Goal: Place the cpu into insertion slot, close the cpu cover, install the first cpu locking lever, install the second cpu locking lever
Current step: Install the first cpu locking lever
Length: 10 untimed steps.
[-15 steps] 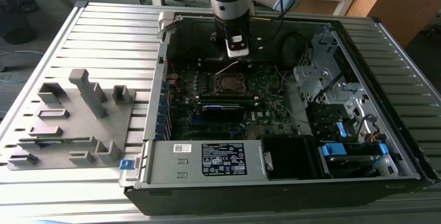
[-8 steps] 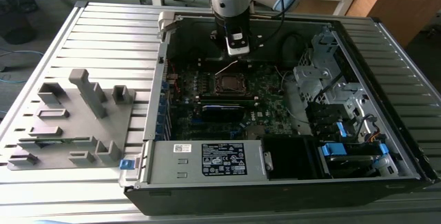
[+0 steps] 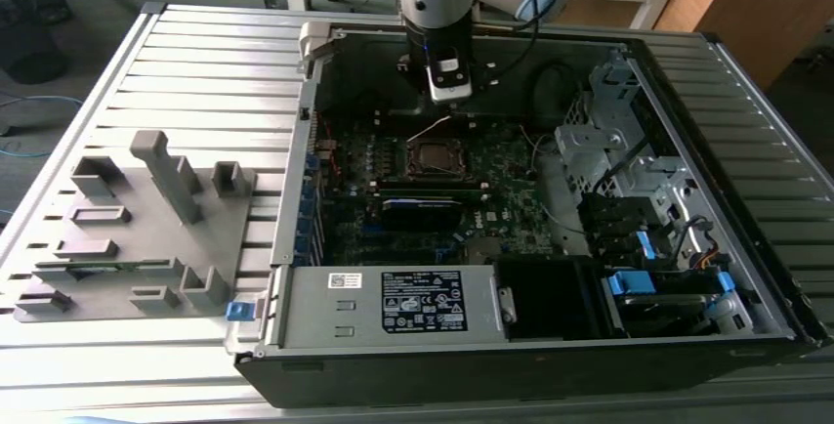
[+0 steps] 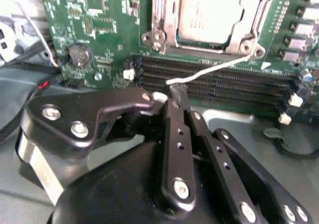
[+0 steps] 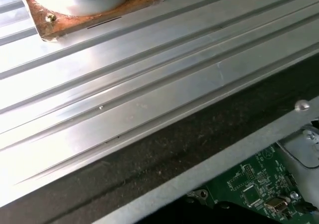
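Inside the open computer case, the insertion slot sits on the green board. In the second wrist view the cpu lies in the slot, its silvery face showing through the window of the cpu cover, which lies flat over it. A thin silvery locking lever slants out from the slot's corner and stands raised above the board. My gripper is shut, with its black fingertips against the lever's free end. In the exterior view the gripper hangs just behind the slot.
Long black memory slots run between the gripper and the slot. A coin battery sits beside them. A grey parts rack stands at the exterior view's left, with the power supply in front and drive bays at the right.
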### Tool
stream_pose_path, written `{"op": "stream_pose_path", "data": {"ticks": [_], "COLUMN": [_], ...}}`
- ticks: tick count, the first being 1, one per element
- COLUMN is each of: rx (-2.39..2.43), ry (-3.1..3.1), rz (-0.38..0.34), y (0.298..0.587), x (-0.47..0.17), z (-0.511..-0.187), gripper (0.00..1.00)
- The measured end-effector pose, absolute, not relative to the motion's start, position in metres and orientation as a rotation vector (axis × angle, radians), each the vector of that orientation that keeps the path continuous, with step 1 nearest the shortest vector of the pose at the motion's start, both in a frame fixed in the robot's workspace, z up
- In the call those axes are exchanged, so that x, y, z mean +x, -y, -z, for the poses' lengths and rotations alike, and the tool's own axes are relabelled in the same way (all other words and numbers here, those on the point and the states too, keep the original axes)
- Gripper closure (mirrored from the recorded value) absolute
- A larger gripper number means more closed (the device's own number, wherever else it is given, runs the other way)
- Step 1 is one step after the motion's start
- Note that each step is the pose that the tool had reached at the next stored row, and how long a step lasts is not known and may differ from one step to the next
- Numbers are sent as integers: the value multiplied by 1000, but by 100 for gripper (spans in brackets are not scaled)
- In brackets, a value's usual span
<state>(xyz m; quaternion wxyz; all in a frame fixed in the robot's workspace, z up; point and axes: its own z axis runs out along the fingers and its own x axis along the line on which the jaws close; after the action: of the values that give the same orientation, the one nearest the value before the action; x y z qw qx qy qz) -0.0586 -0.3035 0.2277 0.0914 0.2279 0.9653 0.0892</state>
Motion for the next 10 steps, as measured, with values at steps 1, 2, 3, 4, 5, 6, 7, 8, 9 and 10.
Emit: {"op": "stream_pose_path", "data": {"ticks": [1, 2, 3, 4, 5, 6, 7, 8, 9, 10], "rx": [677, 677, 677, 677, 677, 677, 677, 677, 677, 677], "ry": [-2868, -2868, -2868, -2868, -2868, -2868, -2868, -2868, -2868, -2868], "rz": [-265, -265, -265, -265, -266, -266, -266, -265, -265, -265], "y": [303, 303, 303, 303, 303, 303, 303, 303, 303, 303], "x": [-59, -59, -59, -59, -59, -59, -59, -59, -59, -59], "z": [-231, -233, -235, -235, -235, -236, -236, -236, -236, -238], "gripper": [89, 89, 89, 89, 89, 89, 89, 89, 89, 89]}}
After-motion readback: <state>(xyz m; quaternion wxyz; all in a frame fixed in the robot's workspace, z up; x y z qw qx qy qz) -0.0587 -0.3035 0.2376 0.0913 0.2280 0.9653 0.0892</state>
